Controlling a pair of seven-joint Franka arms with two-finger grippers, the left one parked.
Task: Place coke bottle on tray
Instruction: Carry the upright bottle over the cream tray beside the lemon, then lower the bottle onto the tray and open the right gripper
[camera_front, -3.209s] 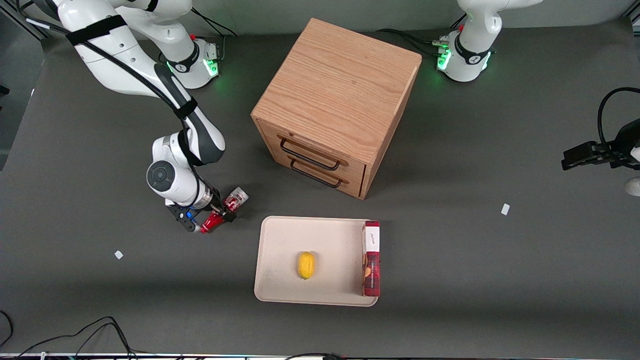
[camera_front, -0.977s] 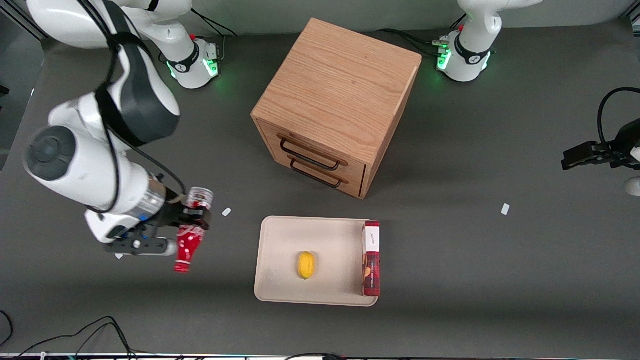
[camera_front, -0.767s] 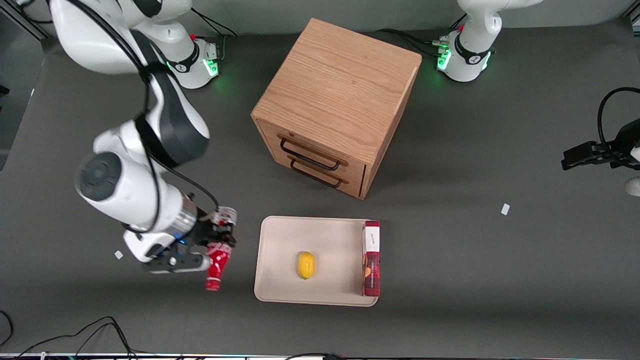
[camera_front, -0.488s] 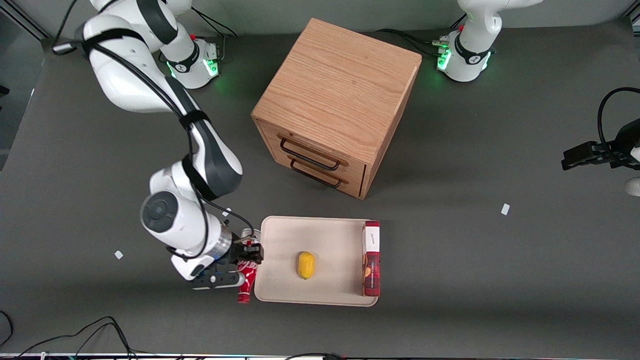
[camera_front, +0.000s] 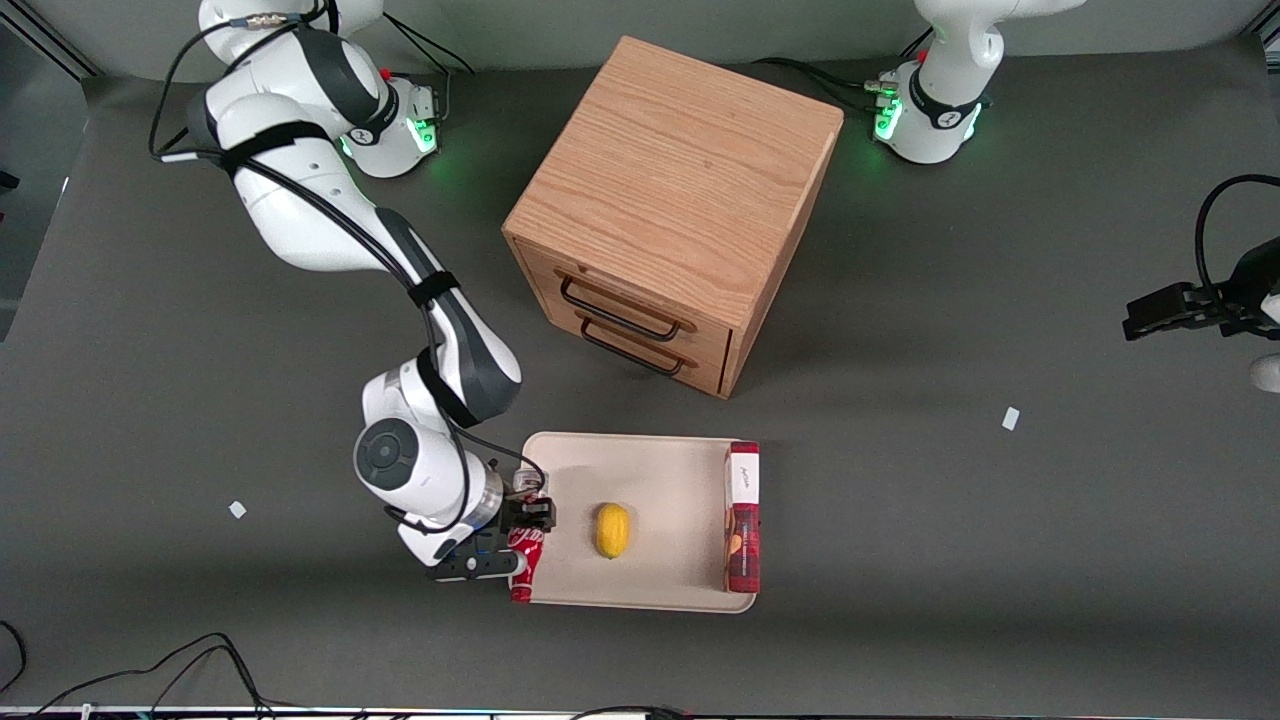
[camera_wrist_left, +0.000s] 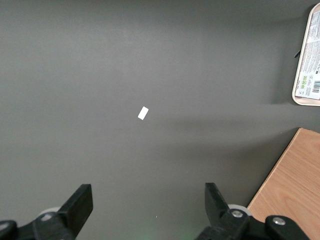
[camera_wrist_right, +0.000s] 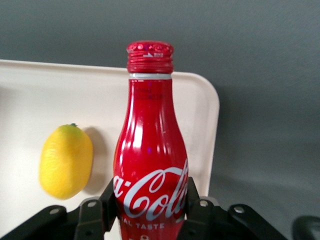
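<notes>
Frontally, we see the gripper (camera_front: 527, 524) pinching the coke bottle (camera_front: 525, 567) over the tray (camera_front: 660, 470) edge nearest the working arm, beside the lemon (camera_front: 612, 530). At the wrist, fingers (camera_wrist_right: 111, 192) clamp the coke bottle (camera_wrist_right: 151, 150) (cap pointing away), lemon (camera_wrist_right: 66, 161) alongside on the tray (camera_wrist_right: 200, 115).

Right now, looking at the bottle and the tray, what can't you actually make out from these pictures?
- Coke bottle: its base is cut off by the right wrist view's edge and hidden by the gripper.
- Whether the bottle touches the tray: the front view looks down at a slant, so its height is unclear.
- Red box: label print too small in the front view.
- Lemon: its underside is hidden.
</notes>
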